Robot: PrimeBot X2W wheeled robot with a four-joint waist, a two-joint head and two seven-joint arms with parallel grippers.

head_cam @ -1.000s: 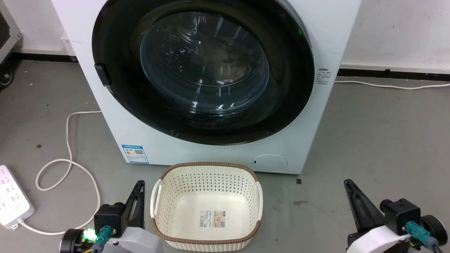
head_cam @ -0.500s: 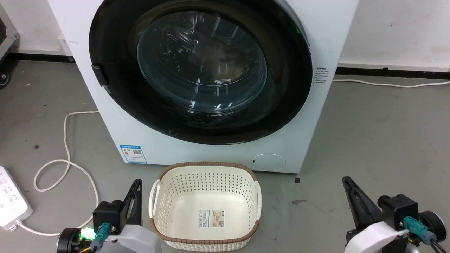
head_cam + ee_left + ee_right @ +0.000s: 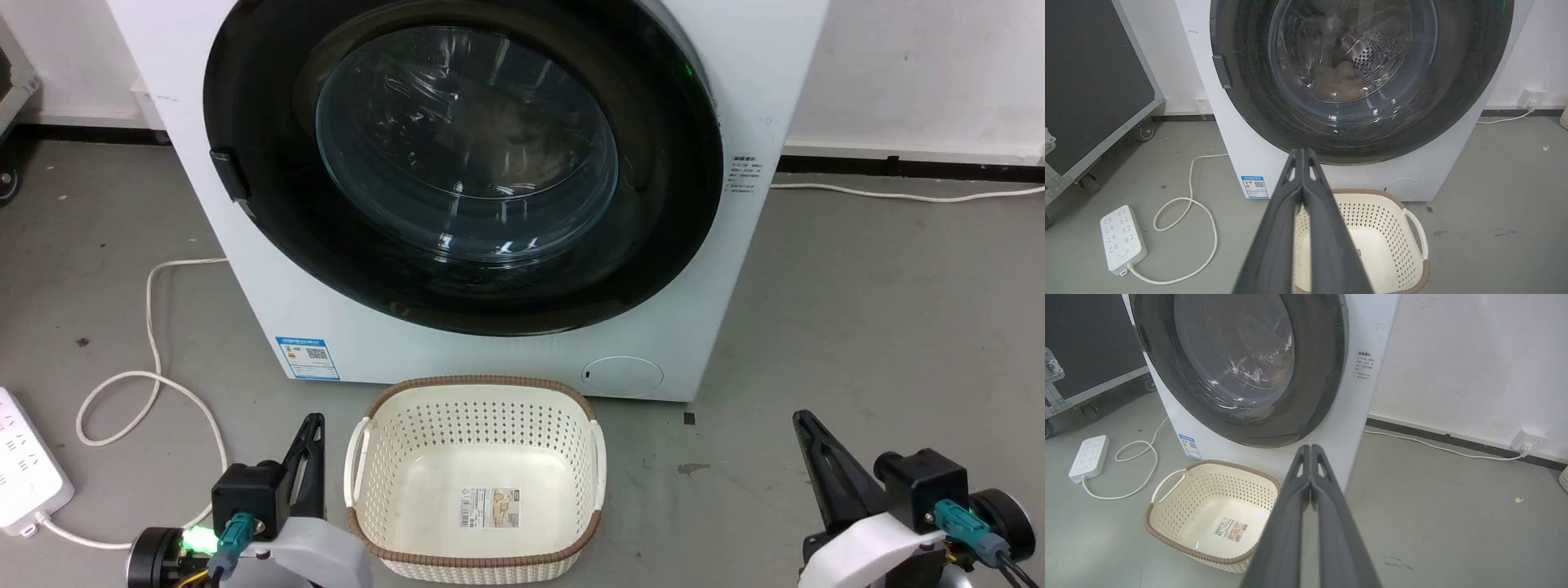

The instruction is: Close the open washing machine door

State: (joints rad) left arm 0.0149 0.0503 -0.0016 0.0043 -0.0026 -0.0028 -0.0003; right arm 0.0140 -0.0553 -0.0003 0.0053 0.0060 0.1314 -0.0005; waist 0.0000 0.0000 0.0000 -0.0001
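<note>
**Door Sitting Flush Against the Machine**

The washing machine door (image 3: 465,147) is lying flat against the front of the washing machine (image 3: 457,359), its black rim covering the drum mouth. Both arms are hanging low on either side of a cream basket (image 3: 482,385), which is standing on the floor (image 3: 857,327) just before the machine. The left end effector (image 3: 313,423) and right end effector (image 3: 803,420) are each pressing their fingers (image 3: 1286,212) together, gripping nothing and touching neither door nor basket.

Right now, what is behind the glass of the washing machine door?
Through the washing machine door, the perforated steel drum and a brownish heap, maybe laundry. The black rim and glare hide the rest.
</note>
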